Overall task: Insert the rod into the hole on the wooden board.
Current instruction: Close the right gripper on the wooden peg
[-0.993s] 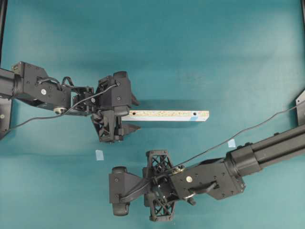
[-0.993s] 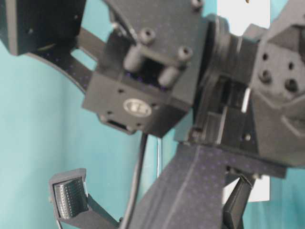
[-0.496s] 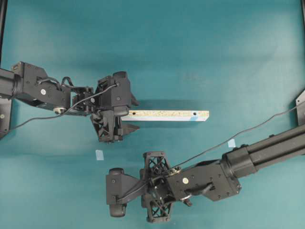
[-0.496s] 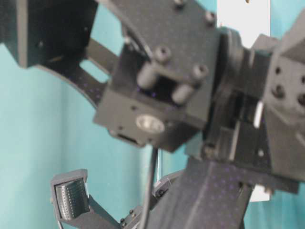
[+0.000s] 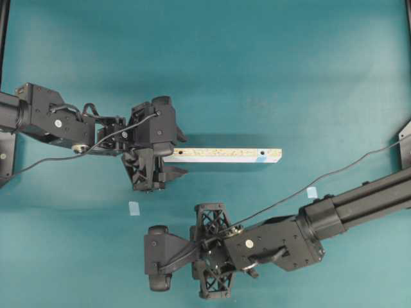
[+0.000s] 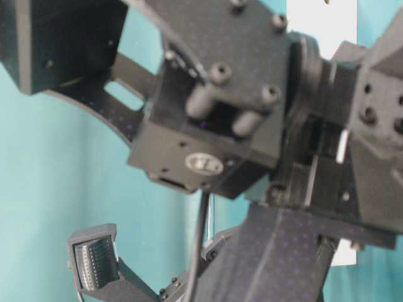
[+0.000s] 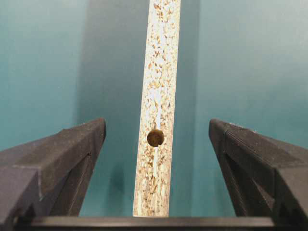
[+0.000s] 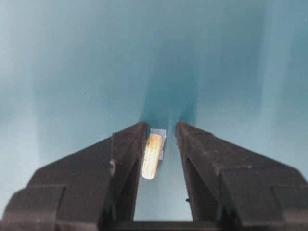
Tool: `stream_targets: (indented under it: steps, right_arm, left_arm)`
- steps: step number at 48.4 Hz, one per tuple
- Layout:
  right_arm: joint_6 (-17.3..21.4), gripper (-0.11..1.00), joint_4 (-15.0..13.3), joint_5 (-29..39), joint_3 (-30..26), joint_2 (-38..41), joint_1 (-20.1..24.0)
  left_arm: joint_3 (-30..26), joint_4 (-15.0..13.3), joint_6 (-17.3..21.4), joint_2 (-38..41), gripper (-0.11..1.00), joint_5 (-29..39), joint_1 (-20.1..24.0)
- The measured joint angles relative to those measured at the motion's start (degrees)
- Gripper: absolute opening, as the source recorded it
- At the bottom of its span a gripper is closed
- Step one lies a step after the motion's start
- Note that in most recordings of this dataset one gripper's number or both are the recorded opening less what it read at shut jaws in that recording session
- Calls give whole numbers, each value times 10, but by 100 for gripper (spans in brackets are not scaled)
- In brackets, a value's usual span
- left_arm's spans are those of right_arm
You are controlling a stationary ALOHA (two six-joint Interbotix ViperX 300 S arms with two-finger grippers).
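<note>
Since a second ago the right gripper [image 8: 160,132] has hardly moved in the overhead view, low near six o'clock. Its jaws stand partly apart around the rod [image 8: 152,156], which lies on a pale-blue tape square [image 8: 158,134] close against one finger; a grip cannot be told. Wide apart, the left gripper [image 7: 157,132] straddles the wooden board's [image 5: 221,154] nine o'clock end without touching. Its blue-marked hole [image 5: 262,154] sits toward three o'clock.

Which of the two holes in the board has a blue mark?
The hole near the end of the wooden board away from the left gripper has the blue mark; the other hole, between that gripper's fingers, is unmarked.
</note>
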Motion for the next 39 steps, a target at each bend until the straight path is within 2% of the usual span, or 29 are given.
stream_targets:
  steps: [20, 24, 30, 39]
  right_arm:
    - [0, 37, 0, 13, 0, 0, 3]
    - [0, 30, 0, 13, 0, 0, 3]
    - [0, 10, 0, 21, -1, 0, 4]
    - [-1, 9, 0, 36, -2, -1, 4]
  left_arm:
    - [0, 0, 0, 0, 100, 2, 0]
    - [0, 0, 0, 0, 100, 2, 0]
    - [0, 0, 0, 1, 100, 3, 0]
    - [0, 0, 0, 0, 100, 3, 0]
